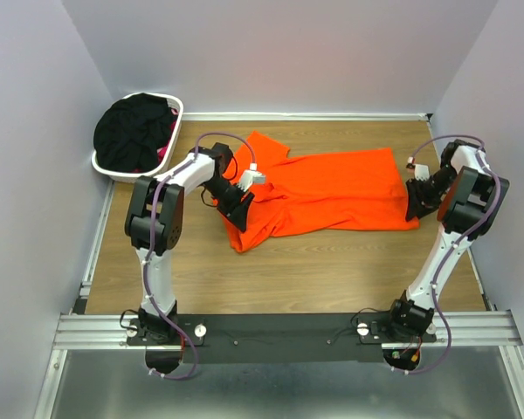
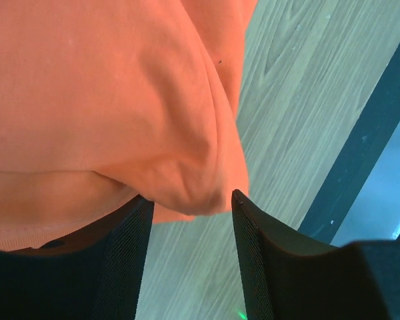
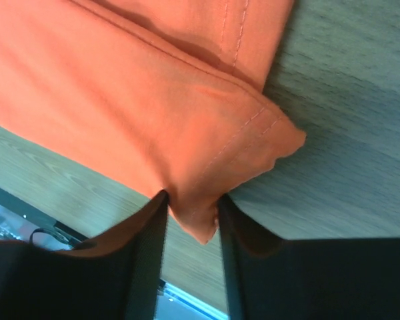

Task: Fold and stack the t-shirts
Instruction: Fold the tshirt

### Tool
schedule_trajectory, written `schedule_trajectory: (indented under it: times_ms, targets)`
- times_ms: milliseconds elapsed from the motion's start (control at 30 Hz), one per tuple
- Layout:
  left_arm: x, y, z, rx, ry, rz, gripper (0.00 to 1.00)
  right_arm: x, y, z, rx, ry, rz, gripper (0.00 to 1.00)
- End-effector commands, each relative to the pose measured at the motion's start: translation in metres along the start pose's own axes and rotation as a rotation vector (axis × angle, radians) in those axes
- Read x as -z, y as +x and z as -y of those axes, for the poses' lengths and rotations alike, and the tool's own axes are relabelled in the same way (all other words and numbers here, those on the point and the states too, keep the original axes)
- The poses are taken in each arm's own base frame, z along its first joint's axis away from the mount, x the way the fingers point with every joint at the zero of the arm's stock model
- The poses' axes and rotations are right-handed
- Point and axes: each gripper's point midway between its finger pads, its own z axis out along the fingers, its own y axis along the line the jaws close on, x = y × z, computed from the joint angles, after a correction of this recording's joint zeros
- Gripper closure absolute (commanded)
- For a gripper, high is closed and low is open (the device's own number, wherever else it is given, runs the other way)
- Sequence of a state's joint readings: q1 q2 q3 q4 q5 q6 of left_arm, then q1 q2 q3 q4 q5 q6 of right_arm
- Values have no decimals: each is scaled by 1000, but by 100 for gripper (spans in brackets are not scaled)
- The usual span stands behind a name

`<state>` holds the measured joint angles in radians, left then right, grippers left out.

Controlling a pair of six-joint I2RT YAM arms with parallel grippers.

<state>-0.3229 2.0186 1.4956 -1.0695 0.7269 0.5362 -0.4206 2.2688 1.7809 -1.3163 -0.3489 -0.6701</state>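
Closing on a hem corner of the orange t-shirt [image 1: 332,192], spread mid-counter [image 1: 314,271], with our partly open right tool [image 3: 192,198], we should seat the left tool [image 2: 187,198], straddling a fold with its grip unclear, before lifting evenly.

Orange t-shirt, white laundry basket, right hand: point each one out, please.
orange t-shirt [image 1: 341,188], top external view, middle of its body.
white laundry basket [image 1: 113,172], top external view, its near wall.
right hand [image 3: 192,199], right wrist view, midway between its fingertips, at the shirt's corner.
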Motion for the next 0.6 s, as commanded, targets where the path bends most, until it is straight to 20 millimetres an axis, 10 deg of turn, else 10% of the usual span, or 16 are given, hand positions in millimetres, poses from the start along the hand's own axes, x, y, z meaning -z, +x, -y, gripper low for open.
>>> schedule_trajectory:
  times_ms: [0, 300, 567]
  targets:
    - [-4, 6, 9, -23, 59, -23, 54, -16, 7, 6, -6, -25, -37, 62]
    - [-4, 37, 5, -63, 6, -105, 98, -16, 9, 6, 7, -29, -44, 100]
    - [28, 43, -5, -122, -141, -119, 100, -4, 11, 14, 55, 38, -54, 99]
